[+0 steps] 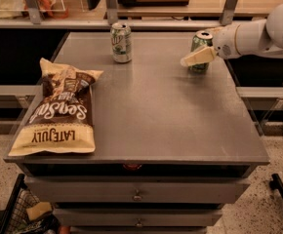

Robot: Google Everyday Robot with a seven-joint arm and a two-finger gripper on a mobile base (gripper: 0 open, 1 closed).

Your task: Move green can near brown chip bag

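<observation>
The green can (pixel 202 43) stands upright at the table's far right. My gripper (pixel 194 55) reaches in from the right and straddles it. One cream finger (pixel 198 58) crosses the can's front lower half, its tip past the can's left side. The other finger is hidden behind the can. The jaws look open around the can, not squeezed on it. The brown chip bag (pixel 58 111) lies flat at the table's left front, "LATE JULY" end toward the front edge, far from the can.
A white-silver can with green lettering (pixel 121 43) stands at the far middle of the grey table (pixel 171 126). A shelf rail with metal posts (pixel 228 4) runs behind the table. Drawers (pixel 137 195) sit below the front edge.
</observation>
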